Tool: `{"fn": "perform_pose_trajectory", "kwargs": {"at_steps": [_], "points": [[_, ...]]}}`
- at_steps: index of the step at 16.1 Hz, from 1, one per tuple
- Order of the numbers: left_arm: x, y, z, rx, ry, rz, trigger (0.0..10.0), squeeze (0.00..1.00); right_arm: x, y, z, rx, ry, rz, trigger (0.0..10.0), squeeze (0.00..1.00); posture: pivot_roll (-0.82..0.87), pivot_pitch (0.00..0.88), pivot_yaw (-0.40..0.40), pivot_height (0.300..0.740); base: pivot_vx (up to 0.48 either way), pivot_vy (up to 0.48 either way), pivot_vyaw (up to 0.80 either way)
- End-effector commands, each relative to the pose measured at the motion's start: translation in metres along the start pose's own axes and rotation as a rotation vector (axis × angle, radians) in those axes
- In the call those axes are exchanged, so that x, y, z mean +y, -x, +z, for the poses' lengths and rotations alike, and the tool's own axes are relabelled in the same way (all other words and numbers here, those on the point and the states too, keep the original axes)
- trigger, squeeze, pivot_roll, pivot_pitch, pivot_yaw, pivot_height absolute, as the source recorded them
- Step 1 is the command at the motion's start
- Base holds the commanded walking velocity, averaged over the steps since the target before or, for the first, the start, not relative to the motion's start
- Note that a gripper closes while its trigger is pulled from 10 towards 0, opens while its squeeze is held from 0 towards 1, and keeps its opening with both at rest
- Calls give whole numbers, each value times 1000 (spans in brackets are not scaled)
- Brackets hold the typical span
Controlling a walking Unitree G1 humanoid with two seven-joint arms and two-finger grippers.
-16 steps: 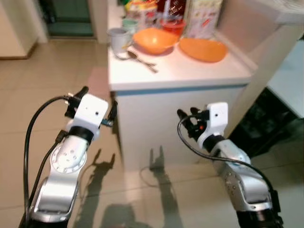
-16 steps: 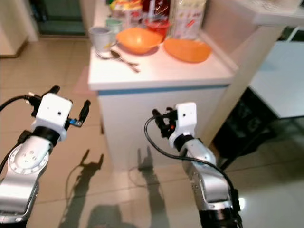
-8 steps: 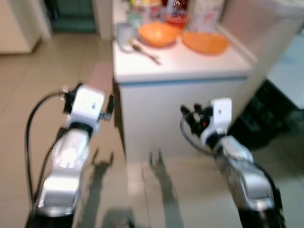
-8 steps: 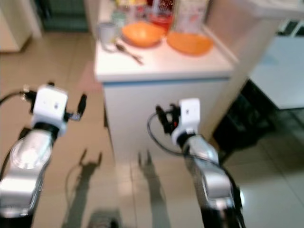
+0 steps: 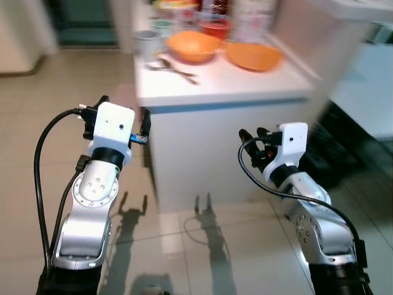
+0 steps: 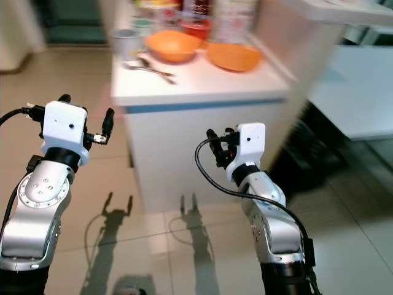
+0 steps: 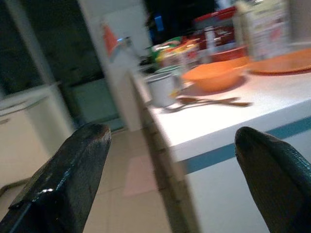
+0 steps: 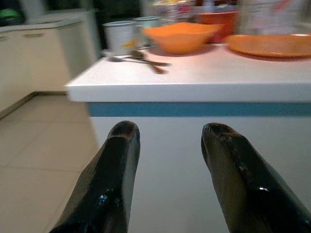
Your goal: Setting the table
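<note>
Left gripper (image 5: 121, 114) sits at mid-left of the head view, fingers spread wide and holding nothing, level with the counter's (image 5: 245, 83) front edge. Up top on the white counter, going left to right: a pale cup (image 5: 145, 43), spoons (image 5: 175, 67) lying just in front of it, an orange bowl (image 5: 193, 46), then an orange plate (image 5: 254, 55). Right gripper (image 5: 255, 136) is at mid-right, below the counter edge, fingers parted a bit and empty too.
</note>
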State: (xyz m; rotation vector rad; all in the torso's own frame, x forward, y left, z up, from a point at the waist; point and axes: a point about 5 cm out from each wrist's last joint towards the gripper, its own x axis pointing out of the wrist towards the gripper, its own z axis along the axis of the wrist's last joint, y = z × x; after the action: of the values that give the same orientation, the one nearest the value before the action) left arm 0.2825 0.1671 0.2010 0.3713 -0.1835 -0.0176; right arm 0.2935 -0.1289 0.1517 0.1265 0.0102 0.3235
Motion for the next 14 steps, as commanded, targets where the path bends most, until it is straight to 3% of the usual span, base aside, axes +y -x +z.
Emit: {"fn": "perform_pose_trajectory", "kwargs": {"at_steps": [1,4,14], "points": [[3,-2,0,4,-5,10,10000,0,0,-2,6,-22,3,-1,10000,0,91,0,-42,740,360,0,800],[0,-3,3,-10,-21,-15,10000,0,-1,-6,9,-41,-7,-8,10000,0,101,0,-44,740,358,0,669],[-8,-11,15,-74,-4,-106,10000,0,-9,-4,21,-106,-60,-45,10000,0,89,0,-48,740,358,0,0]]}}
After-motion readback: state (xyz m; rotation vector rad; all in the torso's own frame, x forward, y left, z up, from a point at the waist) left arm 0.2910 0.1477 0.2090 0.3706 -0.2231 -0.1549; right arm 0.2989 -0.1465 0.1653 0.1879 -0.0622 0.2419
